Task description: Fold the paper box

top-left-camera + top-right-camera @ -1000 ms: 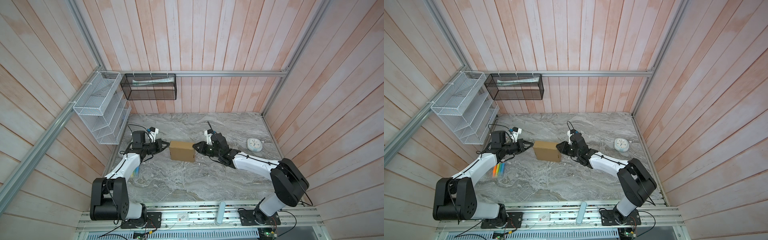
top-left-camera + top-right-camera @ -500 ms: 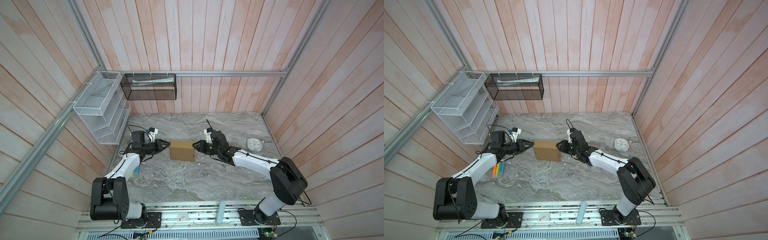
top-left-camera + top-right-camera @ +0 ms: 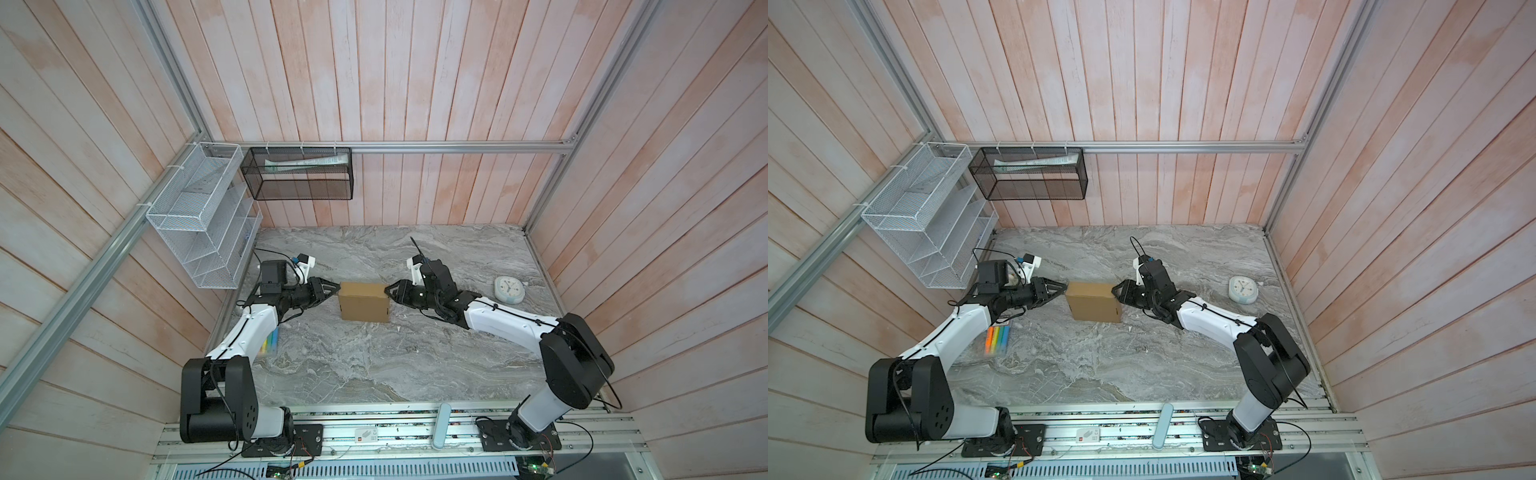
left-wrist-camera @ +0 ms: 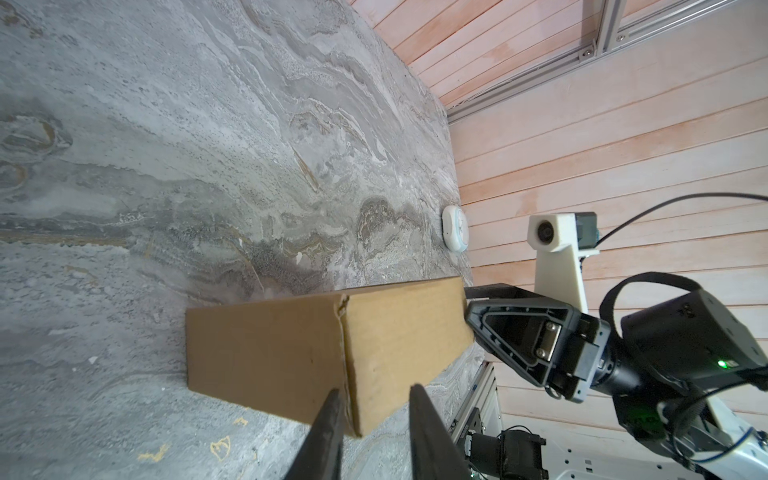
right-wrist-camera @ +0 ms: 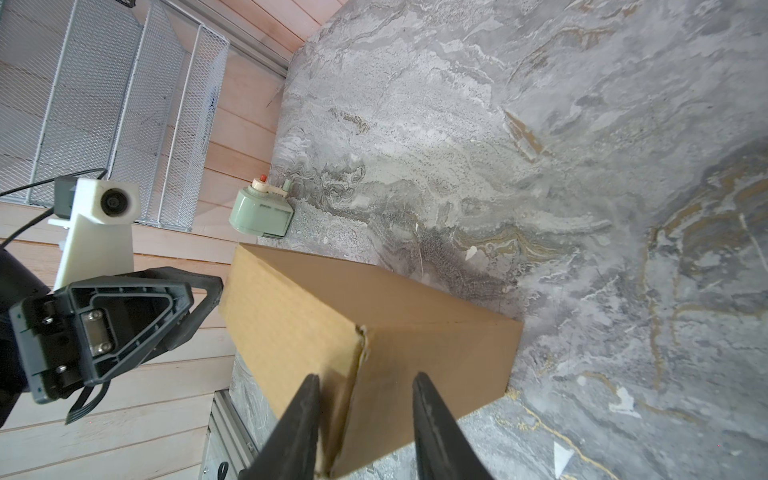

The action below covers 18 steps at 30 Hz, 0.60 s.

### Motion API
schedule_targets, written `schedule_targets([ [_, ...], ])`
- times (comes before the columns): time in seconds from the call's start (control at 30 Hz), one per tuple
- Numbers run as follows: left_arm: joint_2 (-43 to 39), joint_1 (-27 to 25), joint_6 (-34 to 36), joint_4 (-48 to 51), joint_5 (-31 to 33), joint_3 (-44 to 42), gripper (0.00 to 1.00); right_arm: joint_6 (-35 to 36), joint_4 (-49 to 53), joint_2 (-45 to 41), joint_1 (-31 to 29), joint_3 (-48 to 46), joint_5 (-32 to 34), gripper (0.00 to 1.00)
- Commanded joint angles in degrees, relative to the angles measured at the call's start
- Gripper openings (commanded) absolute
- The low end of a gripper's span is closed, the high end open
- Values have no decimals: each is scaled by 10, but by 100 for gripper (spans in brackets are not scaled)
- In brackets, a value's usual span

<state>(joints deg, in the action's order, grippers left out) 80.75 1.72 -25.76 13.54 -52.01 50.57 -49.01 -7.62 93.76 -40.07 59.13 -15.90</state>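
Paper box [image 3: 365,306] looked light but crushable; left fingers [image 4: 328,424] and right fingers [image 5: 299,419] stood apart at its end walls, likely best hold.

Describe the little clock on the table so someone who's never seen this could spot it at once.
Start with the grey marble table in a top view and follow it to its right edge, by the wooden wall. The clock lies there face up, apart from the brown paper box at the centre. It is the only round white thing, with a pale blue rim.
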Motion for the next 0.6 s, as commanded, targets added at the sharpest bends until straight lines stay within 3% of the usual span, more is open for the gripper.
schedule_targets([
  [0.0,-9,-1,31,38,9,13,29,18,19,14,2,16,-12,39],
  [0.57,16,-28,38,50,44,12,24,19,7,17,1,-1,-26,37],
])
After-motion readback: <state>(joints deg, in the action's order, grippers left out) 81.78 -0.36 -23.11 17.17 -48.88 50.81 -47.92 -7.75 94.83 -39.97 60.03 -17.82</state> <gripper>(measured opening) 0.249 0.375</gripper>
